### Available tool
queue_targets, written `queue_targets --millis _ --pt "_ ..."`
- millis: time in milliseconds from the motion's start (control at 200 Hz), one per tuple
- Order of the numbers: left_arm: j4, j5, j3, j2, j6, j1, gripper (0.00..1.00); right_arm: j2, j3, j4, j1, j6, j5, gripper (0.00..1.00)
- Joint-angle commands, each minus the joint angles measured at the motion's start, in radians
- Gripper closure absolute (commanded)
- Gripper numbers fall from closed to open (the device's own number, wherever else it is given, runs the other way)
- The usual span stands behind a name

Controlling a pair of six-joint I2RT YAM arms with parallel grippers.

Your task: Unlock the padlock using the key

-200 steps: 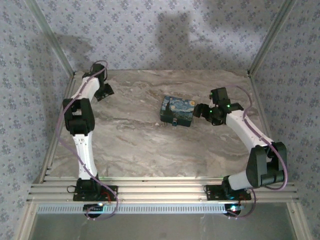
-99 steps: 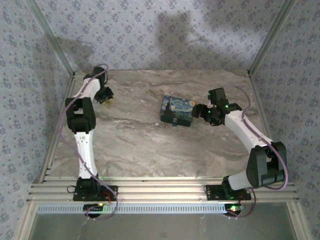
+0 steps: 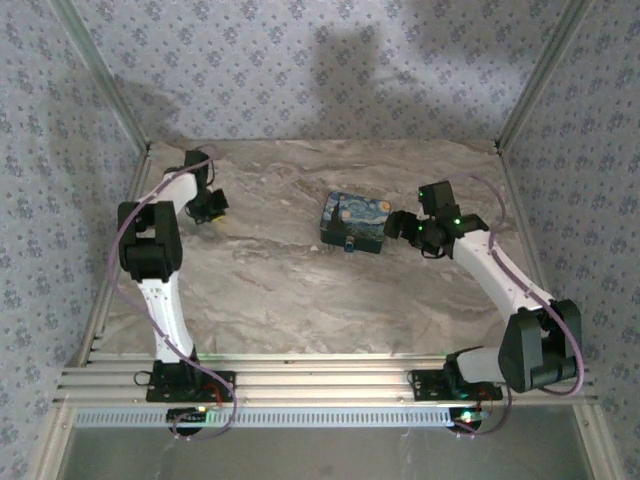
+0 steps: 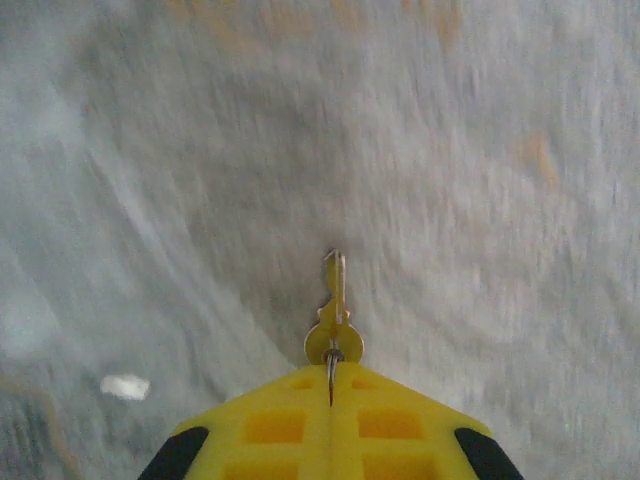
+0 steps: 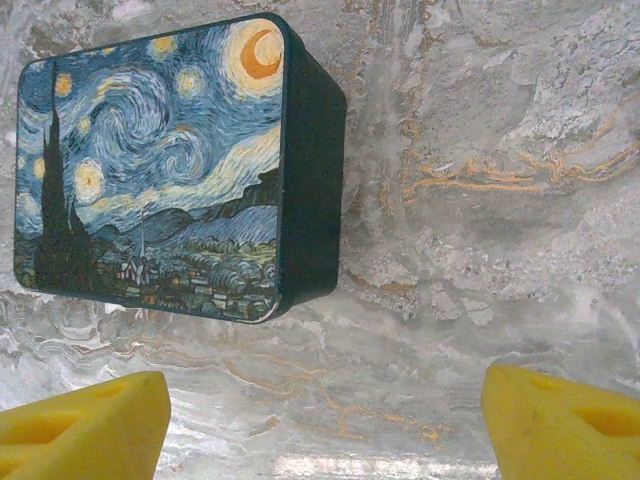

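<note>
left fingers [image 4: 285, 425] are pinched fully together on the key [image 4: 333, 300], gripping it at the bow end with the blade pointing straight out ahead. alignment looks good, i wouldn't regrip. in the top view that arm sits at the far left of the tabletop [image 3: 280, 290], well apart from the padlock [image 5: 150, 165].

tin box lies flat mid-tabletop, painted face up, just ahead of the right fingers [image 5: 90, 420]. those are spread wide with nothing between them and aren't touching it.

step in hand as i read it: bring the key over, then pass it to the right fingers. i'd close the right fingers across the key first, so it can't drop when the left ones open. squeeze on the flats, not a corner.

small blue bit [image 3: 348, 244] pokes out of the box's near edge. can't tell if it's shackle or keyway, so i'd find the slot before committing.

risk: the key is thin and held on a short bite, so any side load could twist it in the fingers. come in slow, blade in line with the slot, no sweeping.
</note>
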Motion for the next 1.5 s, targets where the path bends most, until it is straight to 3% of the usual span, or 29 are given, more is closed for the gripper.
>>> queue_targets --millis 0,280,485,590,735,874,1029,1304,1499 --pt "0.042 0.097 -0.117 -0.123 0.042 -0.039 1.00 -0.051 -0.030 0.016 0.013 0.050 0.003 0.17" --pt "0.234 0.412 -0.405 -0.400 0.044 -0.154 1.00 -0.127 -0.075 0.094 0.088 0.122 -0.054 0.19" --pt "0.206 0.606 -0.411 -0.530 0.167 -0.253 1.00 -0.127 -0.123 0.288 0.131 0.223 -0.183 0.20" --pt "0.186 0.700 -0.395 -0.562 0.182 -0.265 1.00 -0.106 -0.129 0.404 0.172 0.188 -0.235 0.21" --pt "0.117 0.738 -0.350 -0.589 0.202 -0.278 1.00 -0.060 -0.063 0.403 0.283 -0.048 -0.203 0.22" --pt "0.065 0.788 -0.312 -0.598 0.177 -0.281 1.00 -0.024 -0.028 0.393 0.398 -0.348 -0.043 0.21" --pt "-0.008 0.811 -0.285 -0.594 0.128 -0.284 1.00 0.015 -0.051 0.549 0.454 -0.559 0.039 0.17" --pt "-0.007 0.872 -0.309 -0.634 0.080 -0.292 1.00 0.161 0.042 0.642 0.477 -0.731 -0.085 0.16" --pt "-0.048 0.834 -0.312 -0.658 0.107 -0.292 1.00 0.208 0.099 0.657 0.482 -0.674 -0.297 0.15"
